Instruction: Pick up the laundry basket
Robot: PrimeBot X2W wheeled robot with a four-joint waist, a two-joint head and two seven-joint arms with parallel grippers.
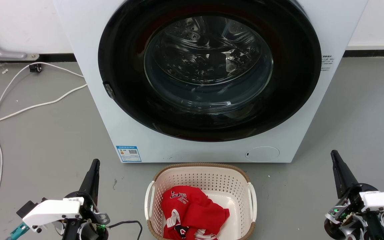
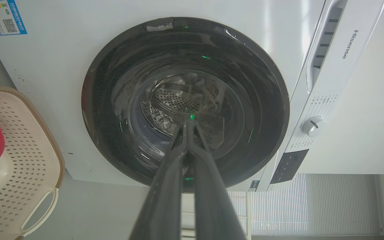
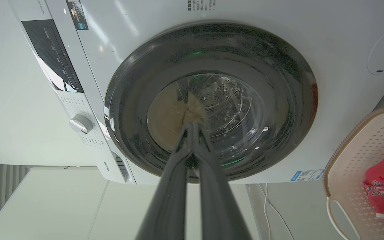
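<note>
the laundry basket point(image 1: 201, 176) sits on the grey floor point(image 1: 45, 150) in the near middle, just in front of the washing machine point(image 1: 178, 151) and below its round glass door point(image 1: 208, 66), a spot we take to be handy for loading. a red garment point(image 1: 192, 210) lies crumpled inside it, so we judge the load light. our left pincer point(image 1: 95, 165) hangs low at the near left and our right pincer point(image 1: 334, 156) at the near right, each well apart from the basket and pointing far toward the machine. in both wrist views the two fingers meet at the tips, closed on nothing. we judge this flanking stance suits a two-armed lift, since the left handle point(image 1: 148, 200) and the right handle point(image 1: 254, 201) each face an arm. the pickup is not yet begun, and next we would need to spread the fingers and come inward to the handles.
</note>
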